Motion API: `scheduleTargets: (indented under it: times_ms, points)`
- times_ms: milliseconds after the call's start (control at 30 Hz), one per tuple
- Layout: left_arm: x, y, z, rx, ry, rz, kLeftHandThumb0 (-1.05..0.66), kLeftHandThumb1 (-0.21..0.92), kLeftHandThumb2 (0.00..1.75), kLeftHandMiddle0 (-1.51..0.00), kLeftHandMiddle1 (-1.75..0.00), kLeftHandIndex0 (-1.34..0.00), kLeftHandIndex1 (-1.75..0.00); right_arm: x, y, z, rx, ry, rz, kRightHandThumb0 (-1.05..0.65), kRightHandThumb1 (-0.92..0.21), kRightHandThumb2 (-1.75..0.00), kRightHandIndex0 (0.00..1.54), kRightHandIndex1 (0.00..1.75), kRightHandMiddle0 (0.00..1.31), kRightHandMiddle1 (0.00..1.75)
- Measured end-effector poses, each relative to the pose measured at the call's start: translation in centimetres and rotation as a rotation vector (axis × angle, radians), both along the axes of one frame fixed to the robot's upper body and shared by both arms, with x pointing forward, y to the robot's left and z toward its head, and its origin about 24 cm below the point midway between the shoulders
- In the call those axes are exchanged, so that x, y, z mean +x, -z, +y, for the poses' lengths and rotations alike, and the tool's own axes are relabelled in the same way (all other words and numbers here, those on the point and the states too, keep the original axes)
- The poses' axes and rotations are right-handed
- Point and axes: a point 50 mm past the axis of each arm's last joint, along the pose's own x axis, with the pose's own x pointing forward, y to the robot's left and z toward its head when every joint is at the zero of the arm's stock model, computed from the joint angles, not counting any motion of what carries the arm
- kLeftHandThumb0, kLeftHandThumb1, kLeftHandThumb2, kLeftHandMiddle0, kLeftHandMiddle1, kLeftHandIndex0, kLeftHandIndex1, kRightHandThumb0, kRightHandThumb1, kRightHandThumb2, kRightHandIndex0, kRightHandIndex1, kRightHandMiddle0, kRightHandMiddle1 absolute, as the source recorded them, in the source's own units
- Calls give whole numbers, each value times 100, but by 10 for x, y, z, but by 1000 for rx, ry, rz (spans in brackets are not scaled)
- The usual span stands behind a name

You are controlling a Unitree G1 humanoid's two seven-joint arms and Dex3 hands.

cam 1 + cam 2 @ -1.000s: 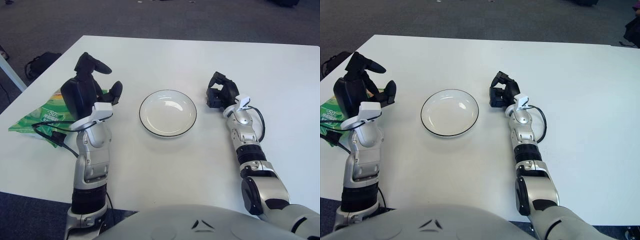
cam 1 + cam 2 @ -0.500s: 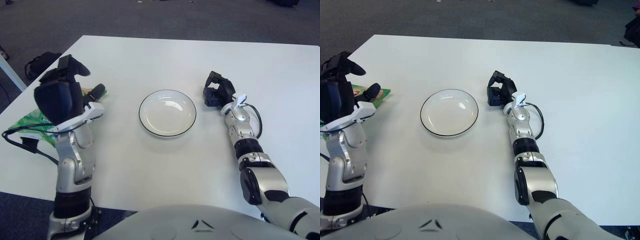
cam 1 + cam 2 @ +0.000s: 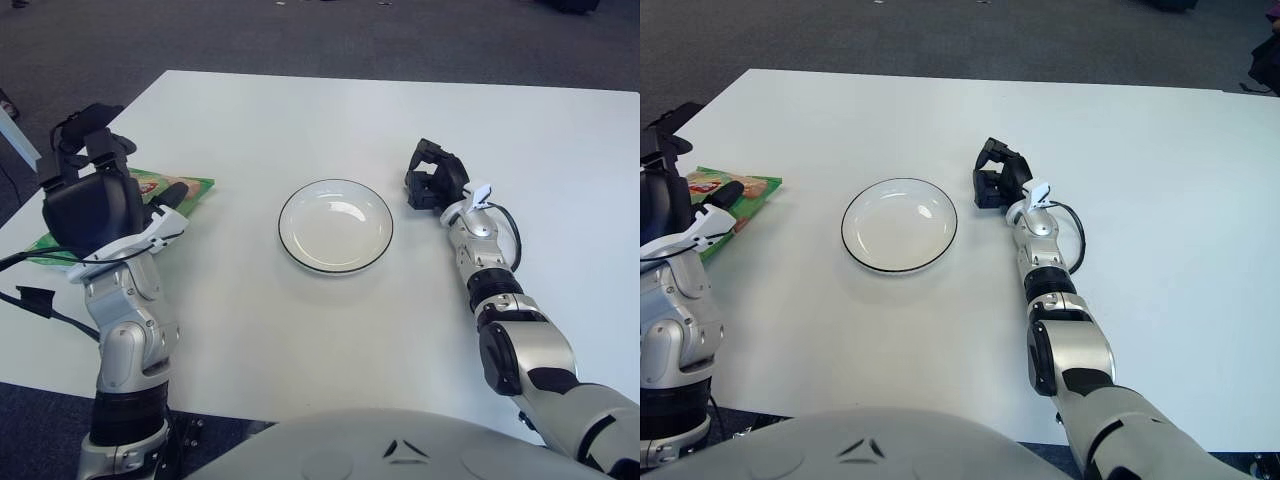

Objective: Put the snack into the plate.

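Left eye view showed the flat green foil snack packet (image 3: pixel 160 192) lying on the white worktop (image 3: pixel 330 330) at about 9 o'clock from the white round plate with a dark rim (image 3: pixel 335 225), well apart from it and close to the worktop's left edge. The left hand (image 3: pixel 95 195) hung over the packet's near-left part, its fingers (image 3: pixel 172 193) spread loosely and gripping nothing; whether it touched the packet could not be told.

Judging by its look, the packet was light, thin and crinkly, likely to buckle under a pinch and to slide on the smooth worktop if pushed instead of gripped. A hold across its exposed right-hand end, or along a sealed edge, seemed the surest, with fingers closing from above and below the film. Being flat, it might have needed one edge levered up first.

Room for the carry looked generous: the worktop between packet and plate held nothing, and the plate was empty. The nearby left edge was the hazard, since a nudge toward 9 o'clock could send the packet off it.

The right hand (image 3: pixel 432 185) sat just beside the plate at its 3 o'clock, fingers curled and holding nothing.
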Motion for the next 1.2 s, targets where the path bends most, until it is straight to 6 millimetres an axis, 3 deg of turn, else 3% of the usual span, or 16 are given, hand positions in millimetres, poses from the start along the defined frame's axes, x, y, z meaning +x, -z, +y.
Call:
scheduleTargets:
  times_ms: [167, 367, 500, 767, 1200]
  points:
    - [7, 17, 13, 0, -46, 89, -104, 92, 61, 0, -6, 0, -49, 0, 0, 0, -4, -9, -4, -48, -33, -130, 132, 175, 61, 175]
    - [8, 25, 24, -3, -66, 201, -105, 92, 68, 0, -1, 0, -9, 0, -1, 0, -4, -12, -9, -48, -33, -130, 132, 175, 60, 175]
    - [9, 29, 32, 1, -71, 260, -105, 92, 73, 0, 0, 0, -2, 0, -1, 0, -3, -14, -12, -47, -35, -127, 132, 175, 59, 175]
    - [17, 55, 54, -41, -98, 394, -105, 92, 79, 0, 0, 0, 0, -1, -1, -1, -4, -16, -17, -47, -34, -129, 131, 175, 60, 175]
    - [23, 62, 57, -113, -76, 400, -105, 92, 82, 0, 0, 0, 0, -2, -3, 0, -6, -28, -28, -47, -35, -128, 132, 175, 59, 175]
